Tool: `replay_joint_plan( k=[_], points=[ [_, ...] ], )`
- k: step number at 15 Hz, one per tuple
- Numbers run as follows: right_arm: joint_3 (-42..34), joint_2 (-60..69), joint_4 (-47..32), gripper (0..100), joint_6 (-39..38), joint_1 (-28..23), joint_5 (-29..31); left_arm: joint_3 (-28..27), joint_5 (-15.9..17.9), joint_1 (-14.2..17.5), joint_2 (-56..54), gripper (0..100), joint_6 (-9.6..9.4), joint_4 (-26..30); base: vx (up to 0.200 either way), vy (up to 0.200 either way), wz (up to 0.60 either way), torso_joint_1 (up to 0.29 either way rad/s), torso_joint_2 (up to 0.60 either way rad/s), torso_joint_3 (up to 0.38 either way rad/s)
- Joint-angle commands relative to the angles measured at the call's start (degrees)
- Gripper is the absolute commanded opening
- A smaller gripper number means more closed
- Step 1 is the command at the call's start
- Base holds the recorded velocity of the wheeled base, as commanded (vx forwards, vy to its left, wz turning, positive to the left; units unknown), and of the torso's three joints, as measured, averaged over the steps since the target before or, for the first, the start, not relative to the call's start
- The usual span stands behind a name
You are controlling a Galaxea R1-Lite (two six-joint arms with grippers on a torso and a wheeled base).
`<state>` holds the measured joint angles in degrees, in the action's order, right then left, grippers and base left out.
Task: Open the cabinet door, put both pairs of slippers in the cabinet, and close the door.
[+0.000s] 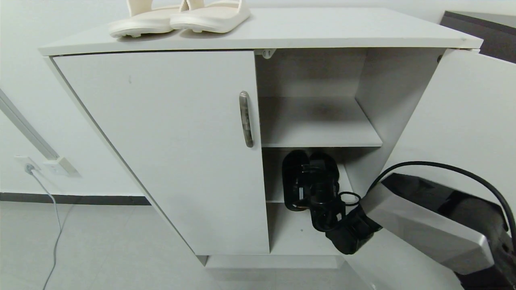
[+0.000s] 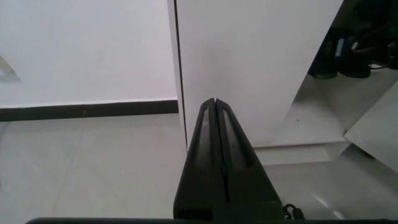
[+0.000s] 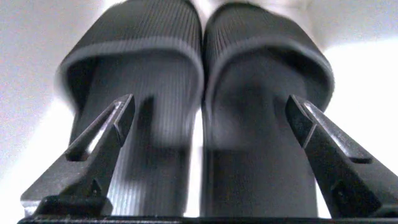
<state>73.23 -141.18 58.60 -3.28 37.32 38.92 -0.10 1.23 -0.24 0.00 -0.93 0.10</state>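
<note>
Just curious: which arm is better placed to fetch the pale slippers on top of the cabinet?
Probably left: the pale slippers lie on its side, and the left hand is empty. The right hand is down inside, open around the black slippers.

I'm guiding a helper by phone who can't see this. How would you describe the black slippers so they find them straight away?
Start at the white cabinet, whose right half stands open. Inside, beneath the upper shelf, the black slippers lie side by side, with the open right gripper at them. The only other pair, the cream slippers, sits on top.
</note>
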Motion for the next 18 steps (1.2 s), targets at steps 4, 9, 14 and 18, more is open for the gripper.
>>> replay_joint_plan(
  k=[4,9,14,18],
  points=[
    [-26.5,11.9,14.8,100,0.2,6.1,0.8,0.0,0.0,0.0,0.1,0,0.05,0.0,0.000,0.000,0.00,0.000,0.00,0.000],
    [-26.7,13.1,14.4,100,0.9,6.1,0.8,0.0,-0.2,0.0,0.1,0,0.40,0.0,0.000,0.000,0.00,0.000,0.00,0.000],
    [-27.2,13.1,14.4,100,0.9,6.7,0.8,0.0,-0.2,0.0,0.1,0,0.40,0.0,-0.200,0.000,0.00,0.002,0.00,0.000],
    [-27.5,13.1,14.8,100,0.9,6.8,0.8,0.0,-0.1,0.0,0.1,0,0.40,0.0,-0.100,0.000,0.00,-0.001,0.00,0.002]
  ],
)
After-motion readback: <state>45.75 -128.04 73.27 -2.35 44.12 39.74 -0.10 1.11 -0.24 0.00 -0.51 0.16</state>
